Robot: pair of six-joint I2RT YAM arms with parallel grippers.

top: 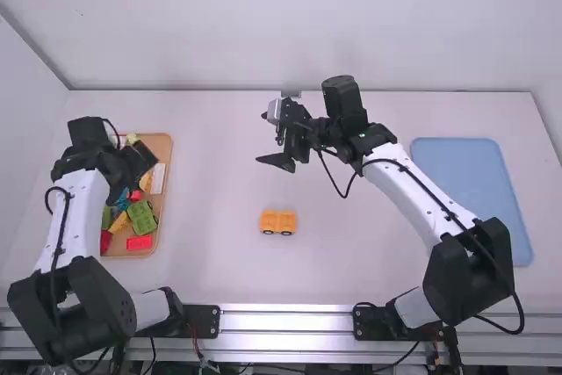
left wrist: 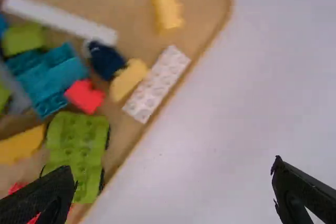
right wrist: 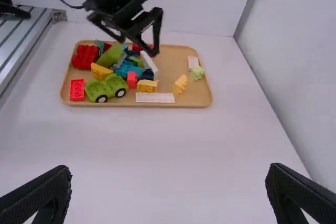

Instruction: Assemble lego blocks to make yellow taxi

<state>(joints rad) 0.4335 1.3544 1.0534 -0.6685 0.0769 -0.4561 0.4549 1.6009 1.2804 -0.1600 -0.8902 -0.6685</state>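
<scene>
Near edge: metal rail [top: 290, 320] beneath the table [top: 351, 261]. Beyond it, on bare tabletop between the two arms, sits the yellow wheeled block assembly [top: 279, 222], upright, two dark wheels visible, touched by neither gripper.

To its left, wooden tray [top: 162, 141] of loose blocks. Near end: red brick [top: 139, 242]; then green wheeled base [top: 142, 216]. Farther along, long white brick [top: 159, 178] beside the tray's table-side rim, yellow brick [left wrist: 127, 80] next to it. Well to the right, pale blue tray [top: 470, 195].

Left gripper [top: 134, 180]: above the wooden tray, fingers spread, nothing between them. Right gripper [top: 263, 138]: over the table, beyond the yellow assembly, fingers wide apart, empty. Farthest: white wall [top: 263, 24].
</scene>
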